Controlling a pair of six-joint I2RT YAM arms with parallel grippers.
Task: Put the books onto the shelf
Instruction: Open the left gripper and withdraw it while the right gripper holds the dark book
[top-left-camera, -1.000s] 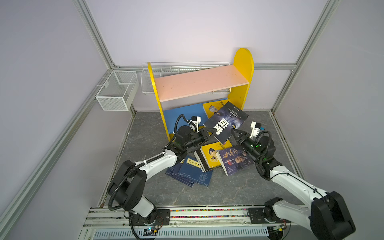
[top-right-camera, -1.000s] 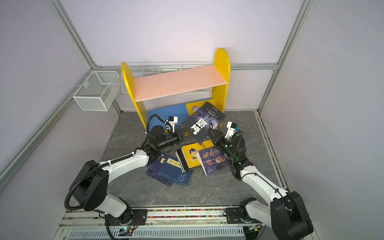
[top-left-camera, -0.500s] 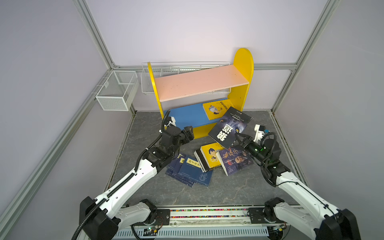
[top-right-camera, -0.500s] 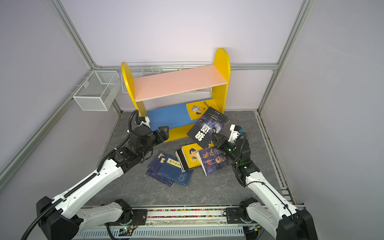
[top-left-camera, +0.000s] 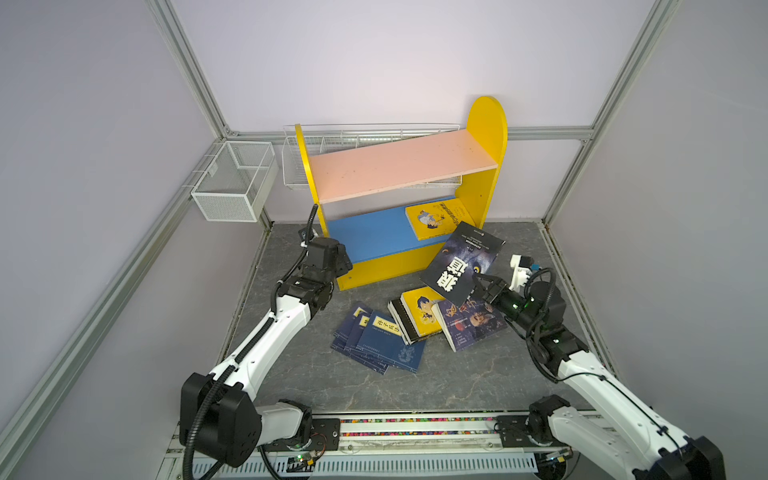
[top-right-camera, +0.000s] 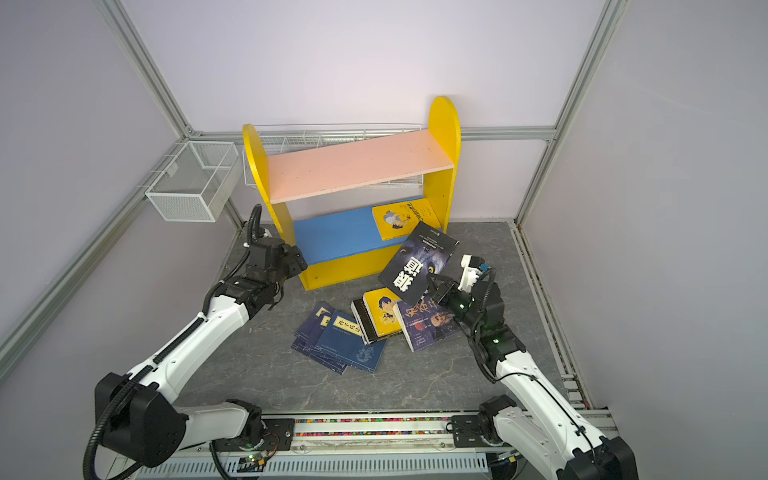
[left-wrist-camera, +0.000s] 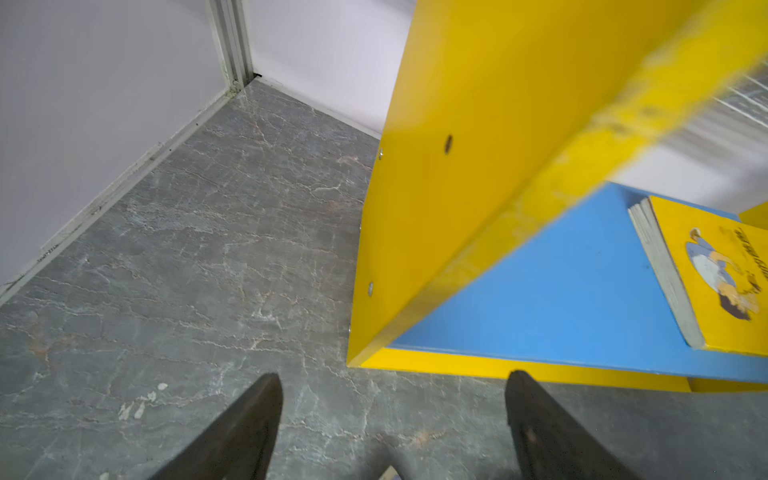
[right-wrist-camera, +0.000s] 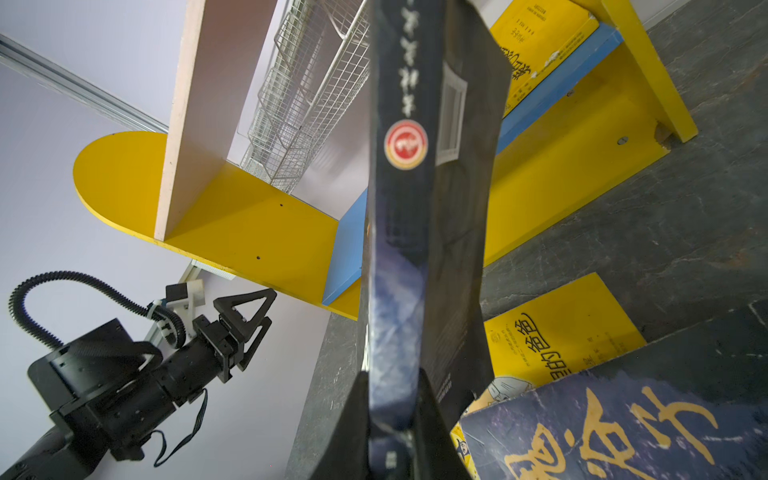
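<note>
The yellow shelf has a pink upper board and a blue lower board. One yellow book lies flat at the blue board's right end. My right gripper is shut on a dark book with large white characters. That book is tilted in the air before the shelf's right part. My left gripper is open and empty by the shelf's left front corner. Navy books, a yellow book and a purple book lie on the floor.
A white wire basket hangs on the left wall, and a long wire basket sits behind the shelf. The arms' rail runs along the front edge. Walls close in on three sides of the grey floor.
My left gripper has opened, pulled away from the dark book and moved left to the shelf's left end. The right gripper keeps the book, now a little lower and further right.
</note>
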